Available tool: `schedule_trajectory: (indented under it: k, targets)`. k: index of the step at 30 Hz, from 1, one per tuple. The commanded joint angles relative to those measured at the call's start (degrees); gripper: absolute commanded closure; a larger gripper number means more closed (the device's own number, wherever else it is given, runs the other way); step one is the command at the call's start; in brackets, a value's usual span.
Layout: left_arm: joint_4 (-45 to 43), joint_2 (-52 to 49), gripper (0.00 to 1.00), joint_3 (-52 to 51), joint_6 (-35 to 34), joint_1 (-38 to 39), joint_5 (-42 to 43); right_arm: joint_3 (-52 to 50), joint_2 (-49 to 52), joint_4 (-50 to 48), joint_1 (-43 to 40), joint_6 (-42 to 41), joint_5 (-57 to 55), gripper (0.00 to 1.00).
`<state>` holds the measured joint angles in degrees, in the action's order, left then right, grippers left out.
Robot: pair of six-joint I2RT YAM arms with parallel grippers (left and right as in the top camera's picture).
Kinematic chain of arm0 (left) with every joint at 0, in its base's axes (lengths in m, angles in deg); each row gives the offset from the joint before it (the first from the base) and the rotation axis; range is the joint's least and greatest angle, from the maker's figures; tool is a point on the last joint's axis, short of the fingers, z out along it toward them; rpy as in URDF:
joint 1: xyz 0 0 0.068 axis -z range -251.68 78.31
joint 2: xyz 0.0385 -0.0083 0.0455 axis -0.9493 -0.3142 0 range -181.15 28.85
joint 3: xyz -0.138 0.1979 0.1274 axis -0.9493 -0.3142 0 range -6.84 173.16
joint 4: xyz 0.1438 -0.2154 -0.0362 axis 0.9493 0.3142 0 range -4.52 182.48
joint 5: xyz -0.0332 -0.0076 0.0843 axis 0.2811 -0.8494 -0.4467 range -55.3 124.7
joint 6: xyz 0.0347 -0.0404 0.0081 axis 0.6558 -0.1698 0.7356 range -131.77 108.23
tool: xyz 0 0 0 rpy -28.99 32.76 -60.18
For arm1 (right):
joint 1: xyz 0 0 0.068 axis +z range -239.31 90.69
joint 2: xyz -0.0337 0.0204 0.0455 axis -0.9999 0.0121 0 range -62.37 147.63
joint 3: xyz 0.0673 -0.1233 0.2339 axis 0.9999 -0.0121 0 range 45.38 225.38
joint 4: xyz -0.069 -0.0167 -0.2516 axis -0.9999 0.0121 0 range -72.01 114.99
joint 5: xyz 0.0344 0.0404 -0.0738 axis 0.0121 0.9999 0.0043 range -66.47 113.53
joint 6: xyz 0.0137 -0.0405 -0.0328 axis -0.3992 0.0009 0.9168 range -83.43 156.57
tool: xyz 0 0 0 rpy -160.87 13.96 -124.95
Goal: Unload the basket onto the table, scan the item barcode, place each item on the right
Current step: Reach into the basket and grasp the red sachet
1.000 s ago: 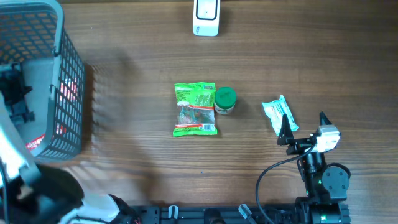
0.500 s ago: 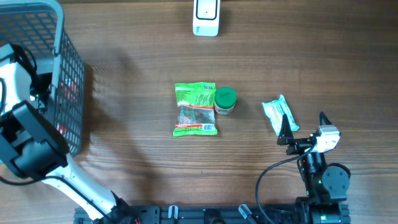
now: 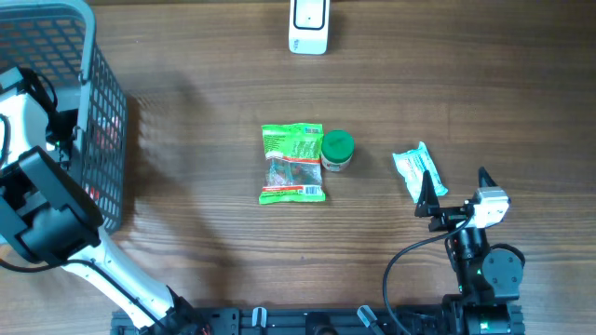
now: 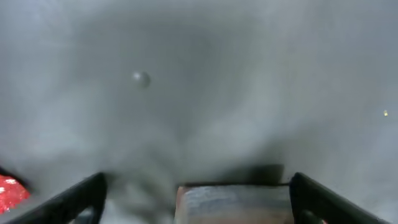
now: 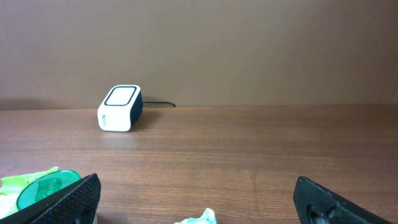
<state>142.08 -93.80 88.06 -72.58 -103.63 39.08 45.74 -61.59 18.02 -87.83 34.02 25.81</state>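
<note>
From overhead, the left arm (image 3: 47, 214) reached into the grey mesh basket (image 3: 107, 102) at the upper left of the frame, and the mesh wall hid what lay under it. Only the left wrist view looked inside. There the left end effector (image 4: 198, 180) was released, with its dark fingers (image 4: 81, 199) spread toward the lower corners. A pale boxy item (image 4: 233, 202) lay between them at the bottom edge. It was close against the right-hand finger with a gap on the other side, and it was too blurred to read. A red thing (image 4: 9, 190) showed at the lower left.

The overhead view alone gave the layout of the tabletop (image 3: 205, 223). A green snack packet (image 3: 292, 164) lay at centre, touching a green-lidded jar (image 3: 336, 150) on its right. A light blue packet (image 3: 419, 172) lay further right, and the white barcode scanner (image 3: 308, 23) sat at the top edge. The right end effector (image 3: 454, 181) was at the lower right, released and holding nothing, one fingertip just beside the blue packet.

The right wrist view showed the scanner side-on at mid-left with a cable behind it. The jar's lid and a scrap of the blue packet sat at its bottom edge.
</note>
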Motion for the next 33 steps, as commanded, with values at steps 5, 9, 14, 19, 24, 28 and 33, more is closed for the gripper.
schedule_trajectory:
  k: [5, 9, 14, 19, 24, 28, 33]
  targets:
    - [1.3, 5.6, 0.00, -0.8, 3.9, -1.8, 3.9, -0.1, -0.3, -0.2, 0.2, -0.5, -0.8, 0.00]
    - [1.3, 6.7, 0.00, -0.8, 5.1, -1.4, 3.5, 0.0, -0.3, -0.2, 0.2, -0.5, -0.8, 0.00]
    - [1.3, 6.6, 0.00, -0.8, 5.1, -1.2, 3.3, -0.1, -0.3, -0.2, 0.2, -0.5, -0.8, 0.00]
    - [0.9, 6.6, 0.08, -1.9, 5.2, -0.1, 2.6, -0.1, -0.3, -0.2, 0.2, -0.5, -0.8, 0.00]
    - [-4.0, 6.6, 0.18, -6.8, 5.1, 3.1, 0.9, -0.1, -0.3, -0.2, 0.2, -0.5, -0.8, 0.00]
    - [-6.3, 6.6, 0.33, -8.9, 5.1, 4.1, -1.9, 0.0, -0.3, -0.2, 0.2, -0.5, -0.8, 0.00]
    - [-6.5, 6.7, 0.72, -8.9, 5.1, 2.4, -4.0, -0.1, -0.3, -0.2, 0.2, -0.5, -0.8, 0.00]
